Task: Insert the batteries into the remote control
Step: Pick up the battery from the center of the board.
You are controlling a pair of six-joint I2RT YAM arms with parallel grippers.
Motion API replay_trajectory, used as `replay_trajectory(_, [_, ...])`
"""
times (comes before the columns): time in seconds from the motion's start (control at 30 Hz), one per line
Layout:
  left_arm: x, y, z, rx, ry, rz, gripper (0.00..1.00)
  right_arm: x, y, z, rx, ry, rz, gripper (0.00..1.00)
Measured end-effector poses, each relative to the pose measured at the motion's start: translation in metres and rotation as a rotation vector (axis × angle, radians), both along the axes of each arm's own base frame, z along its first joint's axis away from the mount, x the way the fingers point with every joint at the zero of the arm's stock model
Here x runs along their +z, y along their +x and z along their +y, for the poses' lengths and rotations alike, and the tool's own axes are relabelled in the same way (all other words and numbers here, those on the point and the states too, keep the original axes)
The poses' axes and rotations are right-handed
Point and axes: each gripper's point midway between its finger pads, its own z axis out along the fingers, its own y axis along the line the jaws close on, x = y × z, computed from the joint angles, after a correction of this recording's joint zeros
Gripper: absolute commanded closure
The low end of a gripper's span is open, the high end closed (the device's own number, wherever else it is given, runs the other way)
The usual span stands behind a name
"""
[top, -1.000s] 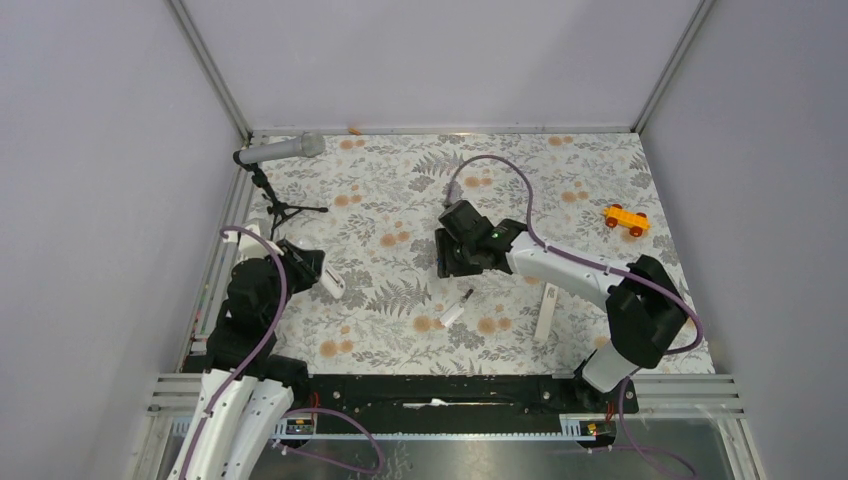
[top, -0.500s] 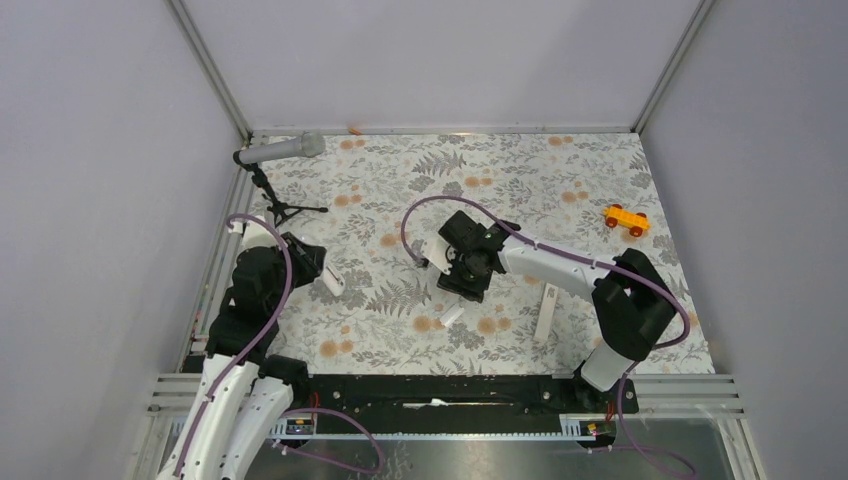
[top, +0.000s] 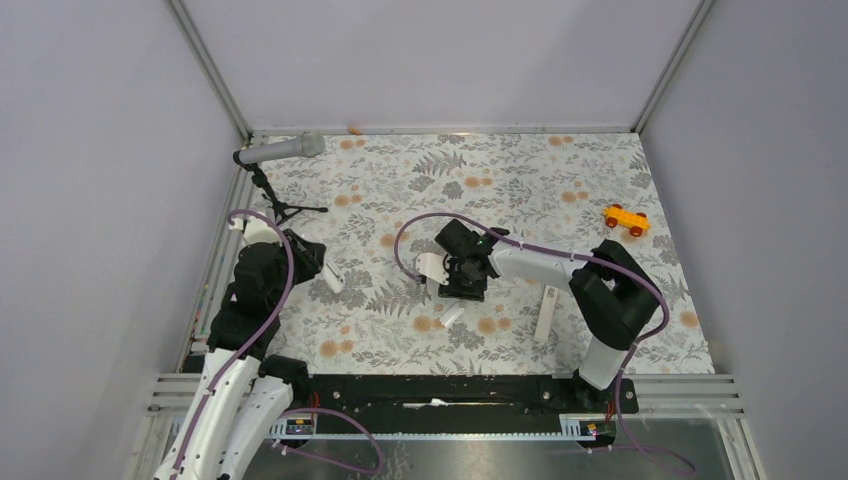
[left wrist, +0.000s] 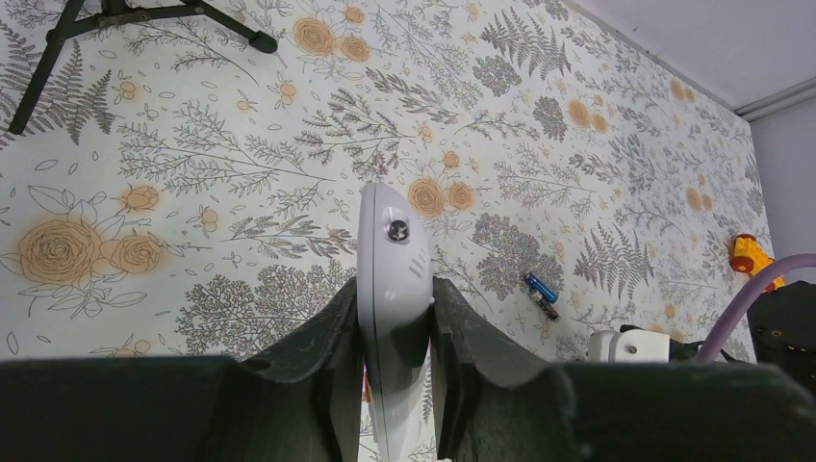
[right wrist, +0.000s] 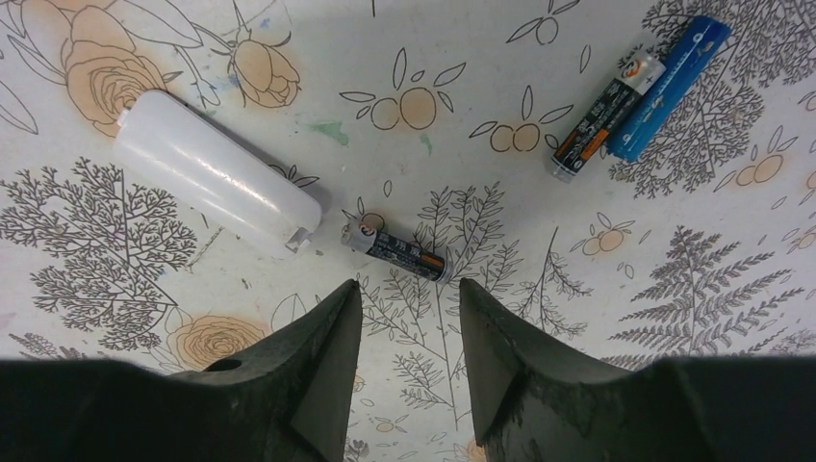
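Observation:
My left gripper [left wrist: 395,289] is shut on the white remote control [left wrist: 390,252], which stands on edge between the fingers above the cloth; in the top view it [top: 331,279] is at the left. My right gripper [right wrist: 404,289] is open, nothing between its fingers, hovering just short of a dark battery with an orange band [right wrist: 399,252] lying on the cloth. Two more batteries, one black-orange [right wrist: 604,117] and one blue [right wrist: 671,85], lie side by side further off. In the top view the right gripper [top: 462,280] sits mid-table.
A white curved battery cover [right wrist: 216,183] lies left of the near battery. A thin white strip [top: 546,312] lies right of the right gripper. An orange toy car [top: 626,219] sits at the far right, a microphone on a tripod [top: 280,150] at the far left.
My right gripper has swung toward the near edge and come down over the lone battery by the cover. The left gripper has barely moved and keeps hold of the remote.

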Motion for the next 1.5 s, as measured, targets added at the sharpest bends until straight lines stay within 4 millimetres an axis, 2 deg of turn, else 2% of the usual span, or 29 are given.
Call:
replay_trajectory(0.27, [-0.001,0.001,0.000,0.004,-0.002,0.002,1.00,-0.001,0.008,0.008,0.034,0.023,-0.030,0.52])
replay_trajectory(0.53, [-0.002,0.002,0.000,0.005,-0.001,0.008,1.00,-0.011,0.001,0.013,0.054,0.038,0.021,0.53])
replay_trajectory(0.63, [-0.002,0.002,0.000,0.005,-0.001,0.008,1.00,-0.011,0.000,0.014,0.055,0.042,0.025,0.62])
replay_trajectory(0.7, [-0.003,0.003,0.000,0.005,0.000,0.012,1.00,-0.011,0.000,0.014,0.055,0.043,0.026,0.76])
replay_trajectory(0.8, [-0.003,0.003,0.000,0.005,0.000,0.012,1.00,-0.013,-0.001,0.014,0.054,0.040,0.033,0.90])
replay_trajectory(0.9, [-0.003,0.003,0.000,0.005,0.000,0.012,1.00,-0.012,0.001,0.016,0.049,0.042,0.034,0.96])
replay_trajectory(1.07, [-0.002,0.003,-0.002,-0.007,-0.003,0.010,1.00,-0.012,0.001,0.016,0.039,0.045,0.035,0.97])
replay_trajectory(1.17, [0.001,0.004,-0.011,-0.057,-0.017,-0.004,1.00,-0.012,0.001,0.017,0.006,0.057,0.042,0.96])
replay_trajectory(1.3, [0.011,0.005,-0.035,-0.189,-0.057,-0.041,1.00,-0.007,0.008,0.020,-0.093,0.121,0.042,0.96])
replay_trajectory(1.5, [0.012,0.008,-0.069,-0.377,-0.119,-0.058,1.00,0.022,0.015,0.020,-0.250,0.269,-0.016,0.95])
